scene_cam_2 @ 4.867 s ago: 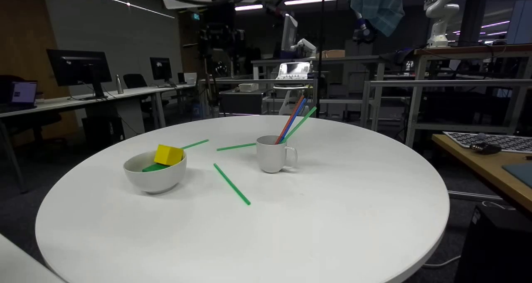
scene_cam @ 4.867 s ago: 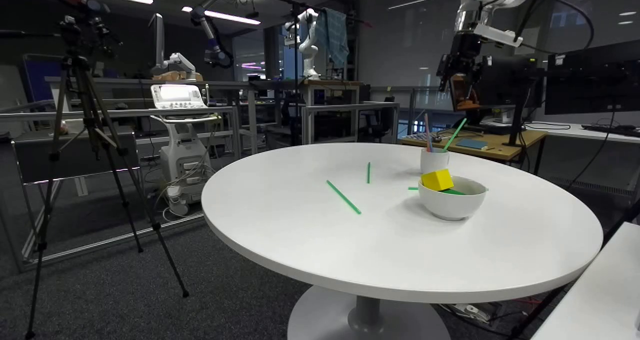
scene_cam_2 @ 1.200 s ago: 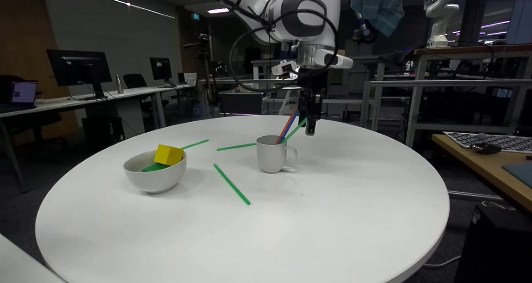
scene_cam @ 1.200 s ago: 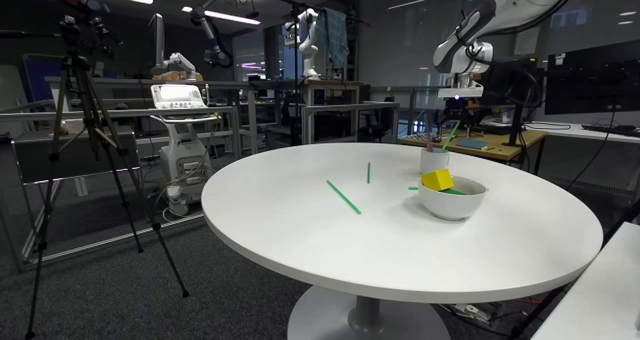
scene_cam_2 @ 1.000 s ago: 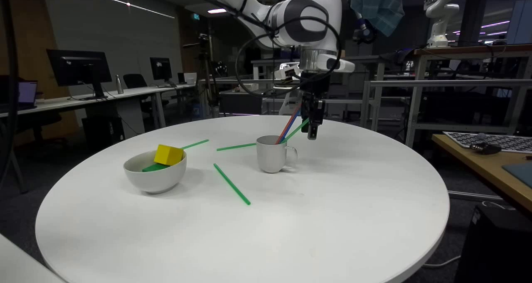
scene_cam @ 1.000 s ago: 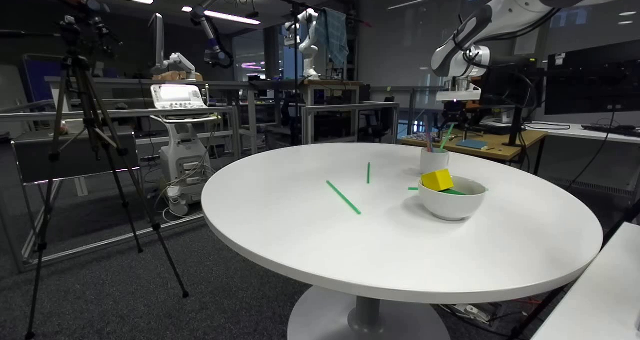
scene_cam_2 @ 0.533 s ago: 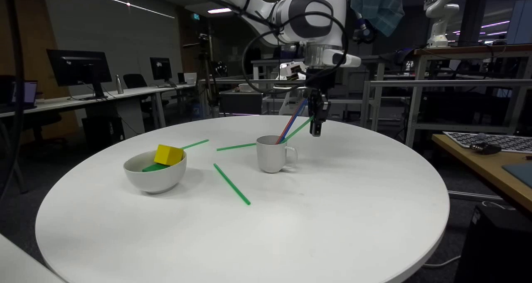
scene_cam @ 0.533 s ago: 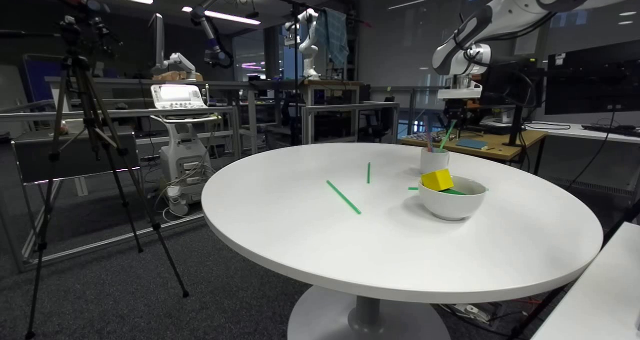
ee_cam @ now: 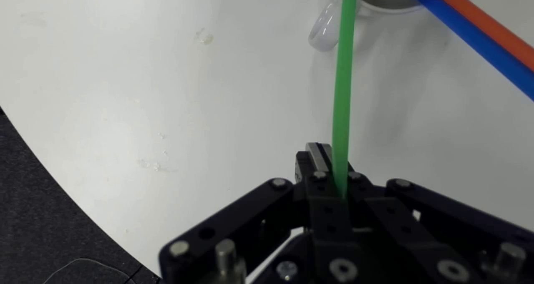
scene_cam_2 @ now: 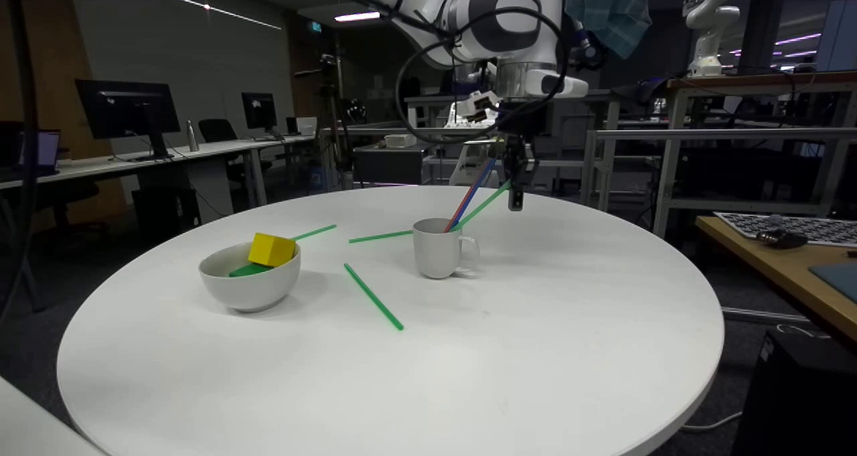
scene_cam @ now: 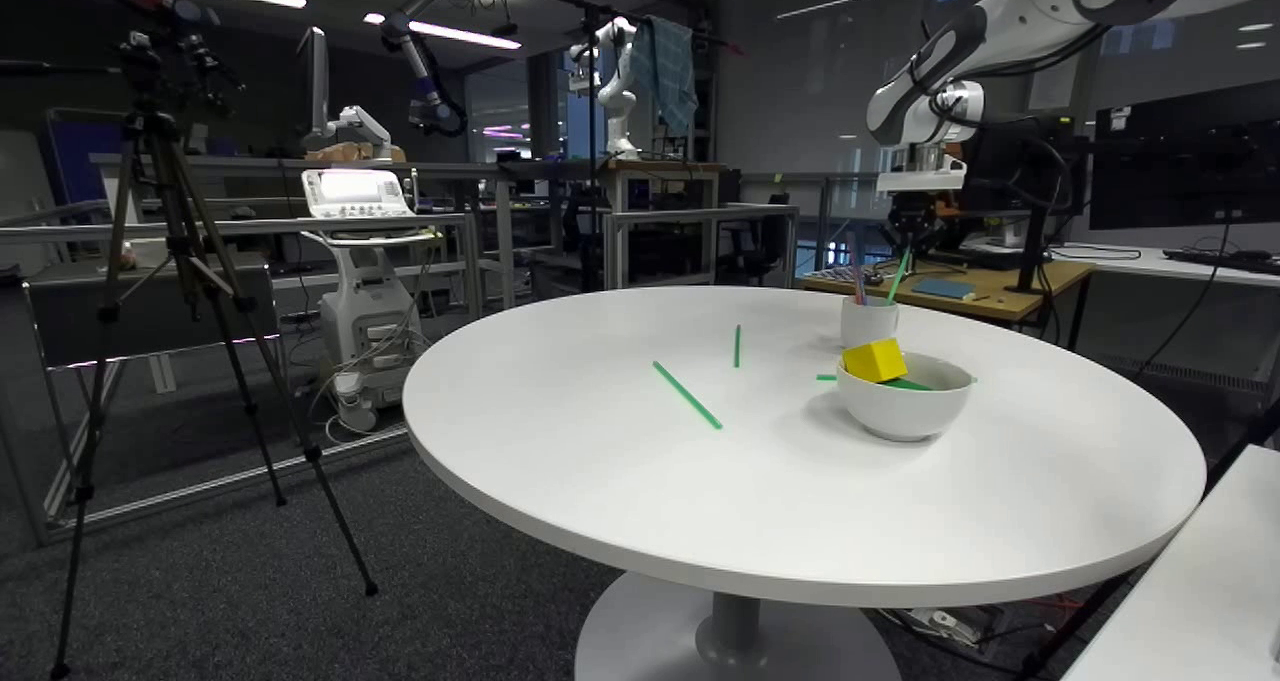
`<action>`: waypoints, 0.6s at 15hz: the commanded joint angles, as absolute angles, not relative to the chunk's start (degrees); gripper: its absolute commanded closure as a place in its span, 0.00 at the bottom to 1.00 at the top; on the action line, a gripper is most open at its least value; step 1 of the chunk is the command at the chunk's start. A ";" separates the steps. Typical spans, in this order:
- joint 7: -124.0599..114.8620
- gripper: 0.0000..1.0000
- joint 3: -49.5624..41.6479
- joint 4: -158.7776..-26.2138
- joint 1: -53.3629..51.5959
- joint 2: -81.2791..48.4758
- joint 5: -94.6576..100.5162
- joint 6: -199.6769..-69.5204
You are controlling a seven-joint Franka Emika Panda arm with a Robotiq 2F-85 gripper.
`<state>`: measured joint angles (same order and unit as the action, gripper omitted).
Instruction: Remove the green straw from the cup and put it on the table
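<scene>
The green drinking straw (ee_cam: 343, 75) runs down the upper centre of the wrist view, pinched near its upper end between the drawn-together fingers of my gripper (scene_cam_2: 515, 198). It slants out of the white mug (scene_cam_2: 438, 250), where its lower end is hidden.

I expect it to be nearly weightless, springy and smooth: it could swivel in my grip, and a hard squeeze might flatten it. Holding it near the top suits drawing it out along its slant.

The blue straw (ee_cam: 471, 33) and orange straw (ee_cam: 488, 24), upper right, are free of my fingers. Below spreads the round white table (scene_cam_2: 535, 349); left of centre in an exterior view, loose green straws (scene_cam_2: 373, 296) lie near the white bowl (scene_cam_2: 249, 292).
</scene>
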<state>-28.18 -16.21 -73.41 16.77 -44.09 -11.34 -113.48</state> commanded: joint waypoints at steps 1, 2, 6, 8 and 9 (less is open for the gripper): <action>-29.43 1.00 -16.29 -71.50 17.07 -43.28 -9.91 -111.06; -29.20 1.00 -16.30 -71.69 17.01 -42.50 -9.88 -111.10; -28.22 1.00 -17.13 -73.21 15.81 -38.31 -10.30 -111.52; -28.27 1.00 -17.38 -73.61 15.47 -35.90 -9.87 -111.52; -28.28 1.00 -17.46 -73.92 15.30 -34.71 -9.64 -111.60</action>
